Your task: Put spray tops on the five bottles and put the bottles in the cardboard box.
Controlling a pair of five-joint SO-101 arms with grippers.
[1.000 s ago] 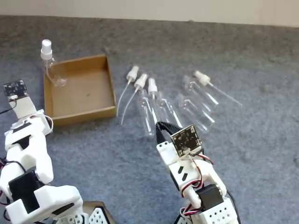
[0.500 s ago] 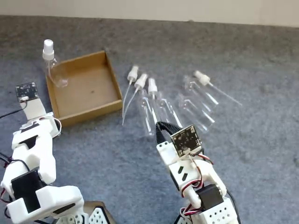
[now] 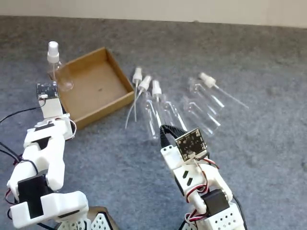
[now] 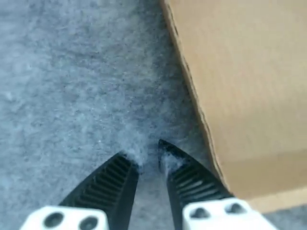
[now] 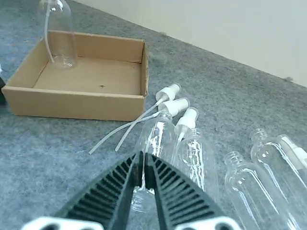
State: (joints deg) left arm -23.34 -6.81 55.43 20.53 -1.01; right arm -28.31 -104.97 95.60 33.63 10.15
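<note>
The cardboard box lies skewed at the back left of the carpet. A clear bottle with a white spray top stands in its far left corner. My left gripper is down on the carpet just beside the box wall, its fingers a narrow gap apart and holding nothing. My right gripper is shut and empty, hovering near the lying bottles. Two loose spray tops with tubes lie right of the box. Several uncapped bottles lie beyond the right arm.
Another spray top with a long tube lies beside the bottles at the right. One white top lies loose between two open bottles. Grey carpet stretches bare to the right and front.
The left arm has swung forward and to the right along the box. The box has turned and slid right, carrying the standing bottle with it. The right arm has kept still.
</note>
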